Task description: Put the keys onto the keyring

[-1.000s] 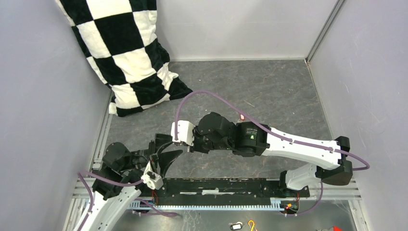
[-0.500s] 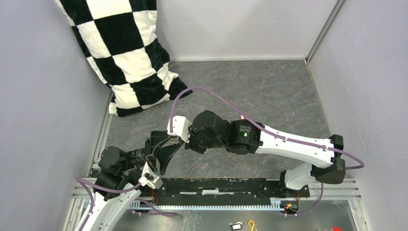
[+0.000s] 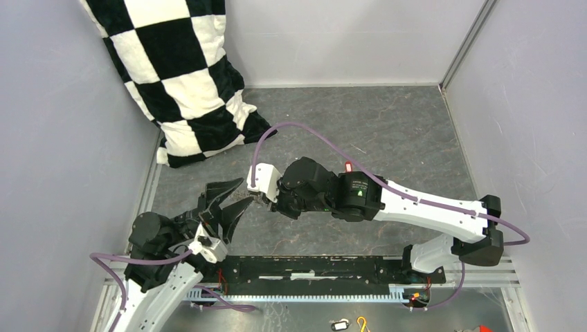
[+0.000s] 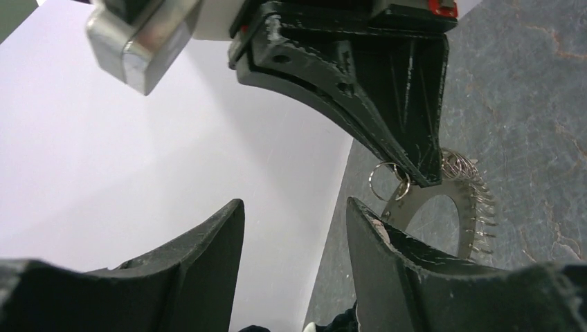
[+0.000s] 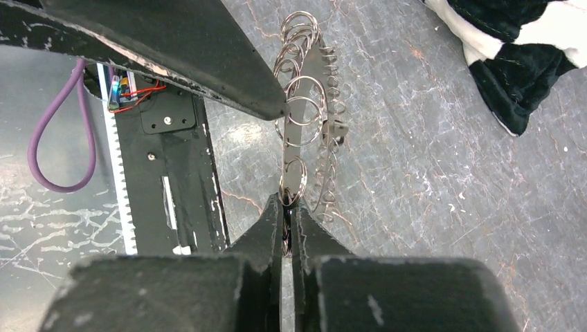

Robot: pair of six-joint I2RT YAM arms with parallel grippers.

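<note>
1. Your right gripper is clenched on the keyring, holding it out to the left arm.
2. Your left gripper stands released and empty just beside it.
3. The ring looks steadied; the next move likely calls for fetching keys, one red-tagged and partly hidden behind your right arm.

Open room for a hand lies over the far and right parts of the grey stone-patterned bench, up to the pale back wall and right wall. A black-and-white checked cushion fills the far-left corner, leaning against the left wall. The white-and-black right arm spans the near half from right to left of centre, and its purple cable arcs above it. Near left is crowded: the left hand, jaws apart, sits just beside the right hand, which is pinched on the thin grey metal keyring. A black rail lines the near edge.
</note>
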